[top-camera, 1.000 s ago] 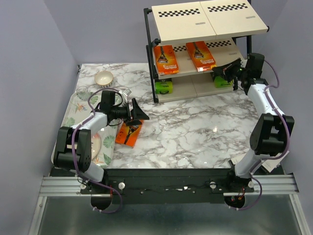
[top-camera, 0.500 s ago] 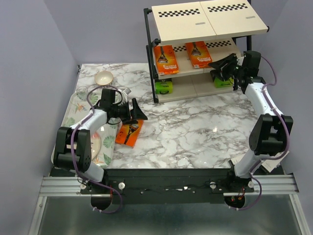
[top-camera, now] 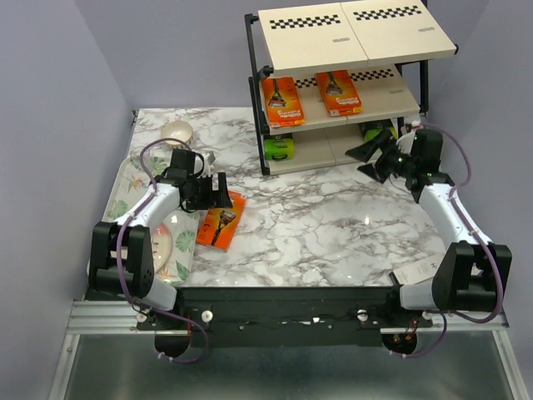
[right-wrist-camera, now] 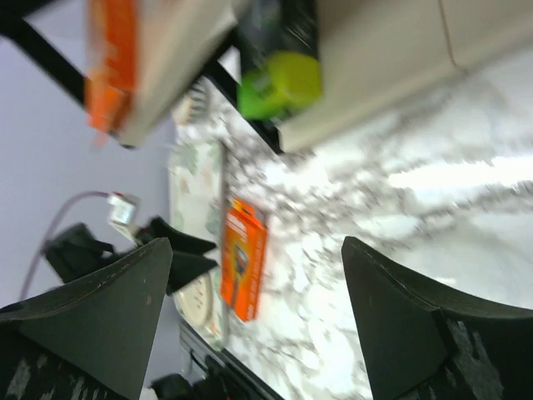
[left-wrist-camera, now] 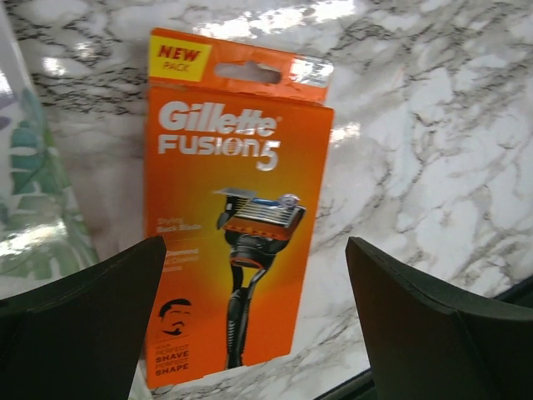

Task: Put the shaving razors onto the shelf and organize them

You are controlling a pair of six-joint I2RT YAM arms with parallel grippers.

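One orange razor pack (top-camera: 220, 220) lies flat on the marble table beside the tray. My left gripper (top-camera: 225, 193) hovers just above its far end, open, with the pack (left-wrist-camera: 237, 208) showing between the fingers. The shelf (top-camera: 358, 46) stands at the back right. Its middle tier holds two orange packs (top-camera: 282, 101) (top-camera: 341, 92). Two packs with lime-green ends (top-camera: 279, 147) (top-camera: 379, 131) lie on the bottom tier. My right gripper (top-camera: 364, 162) hangs open and empty in front of the bottom tier. Its view is blurred and shows a green-ended pack (right-wrist-camera: 279, 79) and the far orange pack (right-wrist-camera: 244, 258).
A floral tray (top-camera: 137, 187) lies along the table's left side with a plate (top-camera: 171, 242) on it. A small cream bowl (top-camera: 176, 131) sits behind the tray. A white tag (top-camera: 416, 271) lies near the right arm's base.
My right gripper has opened and drawn back down in front of the shelf. The left gripper shifted slightly left above the orange pack on the table.
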